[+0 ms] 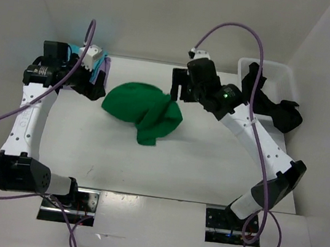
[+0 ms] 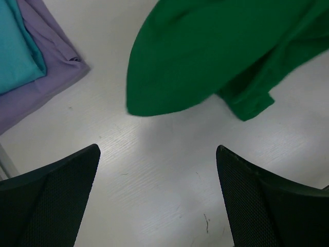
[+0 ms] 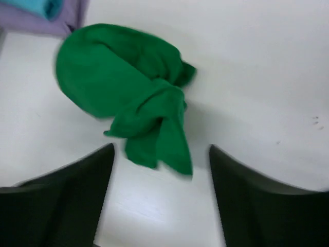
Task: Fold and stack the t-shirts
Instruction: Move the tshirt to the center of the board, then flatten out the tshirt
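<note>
The crumpled bright green cloth t-shirt (image 1: 140, 104) lies on the white table (image 1: 178, 163) towards its far side, between the two arms. The top view alone shows both at once: the left gripper (image 1: 95, 82) just beside the shirt's left edge, the right gripper (image 1: 178, 88) close to its right edge, and a white plastic bin (image 1: 284, 76) at the far right with black cloth (image 1: 281, 113) over its rim. The left wrist view adds a folded turquoise blue t-shirt (image 2: 15, 41) lying on a folded lavender purple t-shirt (image 2: 46, 77), mostly hidden from above; its fingers (image 2: 56, 195) are spread wide over bare table, gripping nothing. The blurred right wrist view shows that gripper's fingers (image 3: 67, 200) parted and empty, the green shirt's bunched tail reaching between their tips
</note>
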